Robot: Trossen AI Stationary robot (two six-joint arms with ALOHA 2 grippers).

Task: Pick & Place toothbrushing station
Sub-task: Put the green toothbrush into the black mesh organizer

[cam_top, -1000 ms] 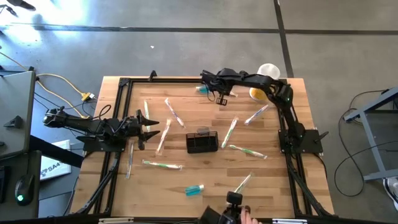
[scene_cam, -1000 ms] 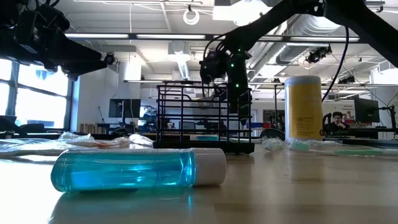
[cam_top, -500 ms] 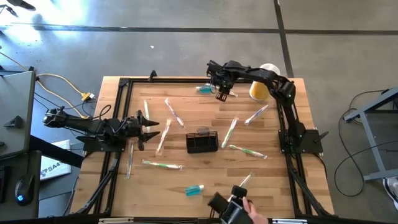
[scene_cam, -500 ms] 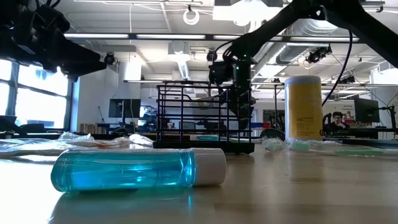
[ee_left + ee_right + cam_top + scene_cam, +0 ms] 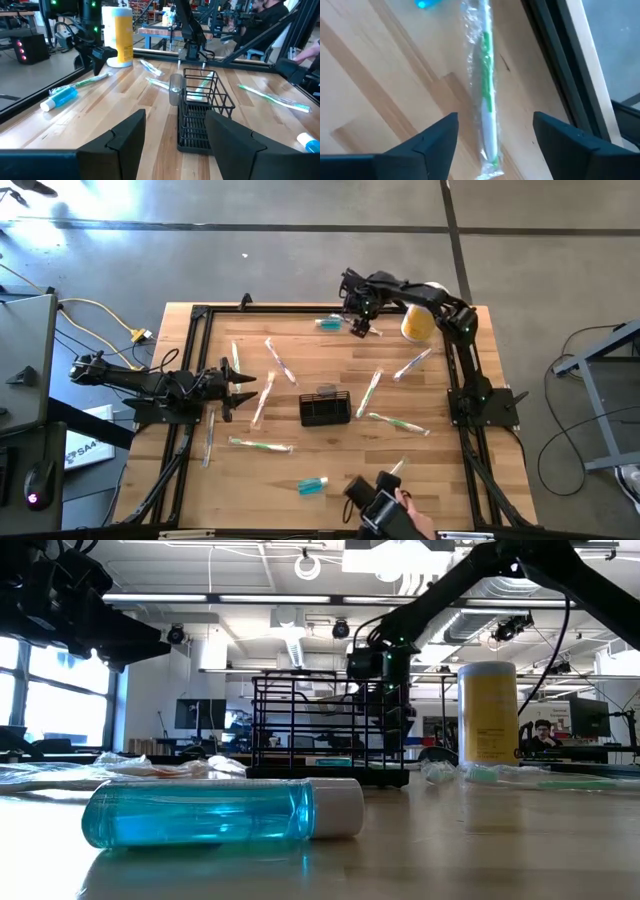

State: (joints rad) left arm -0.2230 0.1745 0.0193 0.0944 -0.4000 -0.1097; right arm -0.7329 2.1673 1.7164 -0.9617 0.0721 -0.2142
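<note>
Clear crinkly wrap with a green-and-white toothbrush [image 5: 487, 95] inside lies right under my right claw [image 5: 360, 326], whose fingers are spread wide and empty over the far edge of the surface [image 5: 290, 470]. If this brush is my pick, I judge I should turn the wrist so the fingers cross the handle, come straight down, and pinch the stiff handle rather than the loose film, which would slip.

From that claw, a small blue bottle [image 5: 327, 324] sits just at 9 o'clock, close enough to bump. The yellow cylinder with its white lid [image 5: 417, 325] stands at 3 o'clock beside my forearm; a careless swing could topple it.

The black wire caddy [image 5: 326, 407], where things belong, rests mid-surface at about 7 o'clock from the claw, well apart, seemingly empty. Wrapped brushes [image 5: 372, 391] lie scattered between.

My left claw [image 5: 243, 386] waits open at the caddy's 9 o'clock. A person's hand [image 5: 415, 520] handles a dark object at the near edge.
</note>
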